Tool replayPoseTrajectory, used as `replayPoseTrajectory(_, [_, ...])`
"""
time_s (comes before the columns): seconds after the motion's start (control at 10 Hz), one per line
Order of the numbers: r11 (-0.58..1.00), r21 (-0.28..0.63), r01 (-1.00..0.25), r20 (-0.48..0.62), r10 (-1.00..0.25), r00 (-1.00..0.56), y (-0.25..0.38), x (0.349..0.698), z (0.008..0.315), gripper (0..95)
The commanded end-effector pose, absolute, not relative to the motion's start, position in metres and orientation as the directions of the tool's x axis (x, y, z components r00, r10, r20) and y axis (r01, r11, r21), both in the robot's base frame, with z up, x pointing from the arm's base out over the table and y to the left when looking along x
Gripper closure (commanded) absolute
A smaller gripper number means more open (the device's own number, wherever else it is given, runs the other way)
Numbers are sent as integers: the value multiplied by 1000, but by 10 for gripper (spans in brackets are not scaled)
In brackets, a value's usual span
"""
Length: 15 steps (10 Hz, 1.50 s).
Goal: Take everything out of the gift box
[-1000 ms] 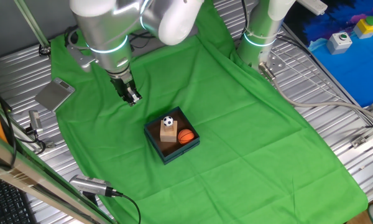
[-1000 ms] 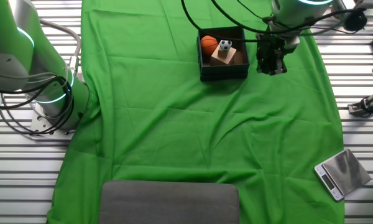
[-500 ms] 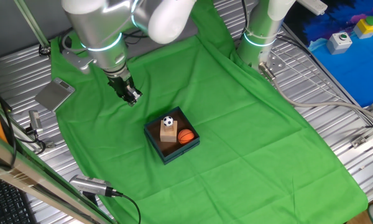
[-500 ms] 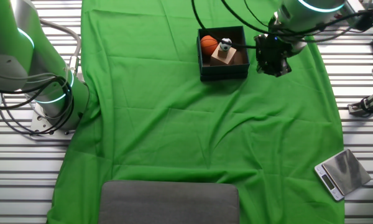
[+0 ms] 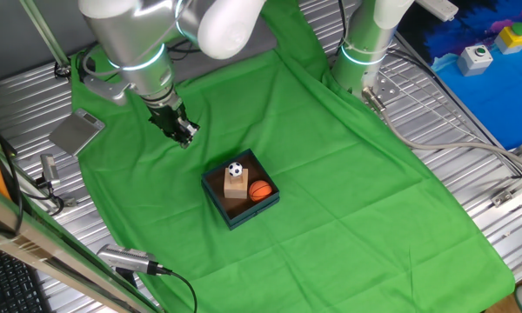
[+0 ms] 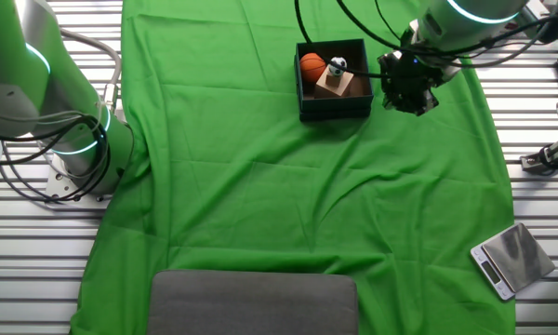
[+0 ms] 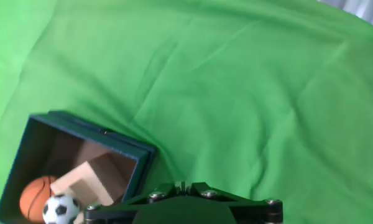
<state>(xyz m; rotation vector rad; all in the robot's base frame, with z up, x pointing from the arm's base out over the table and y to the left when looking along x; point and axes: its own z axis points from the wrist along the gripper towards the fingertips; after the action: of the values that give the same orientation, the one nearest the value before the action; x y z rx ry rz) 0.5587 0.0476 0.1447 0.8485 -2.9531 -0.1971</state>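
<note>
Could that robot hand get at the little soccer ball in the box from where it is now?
Probably yes. The soccer ball sits on top in the open box, and the end effector hangs beside it with nothing between.

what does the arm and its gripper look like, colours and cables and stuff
The arm is bulky, rounded and silver-grey, with glossy white joint covers and a glowing cyan ring round the wrist segment. The gripper is small, black and boxy, with silvery bits at the tip. Black cables loop along the arm above the gripper in the other fixed view.
</note>
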Motion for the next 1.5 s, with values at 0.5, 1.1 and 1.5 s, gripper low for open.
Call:
replayPoseTrajectory(0.5, [886,143,-442,55,-453,-890,96,507,162,760])
replayPoseTrajectory(1.1, [898,139,-417,43,-426,-904,126,487,153,380])
replayPoseTrajectory(1.5, [905,132,-404,39,-412,-910,139,485,147,380])
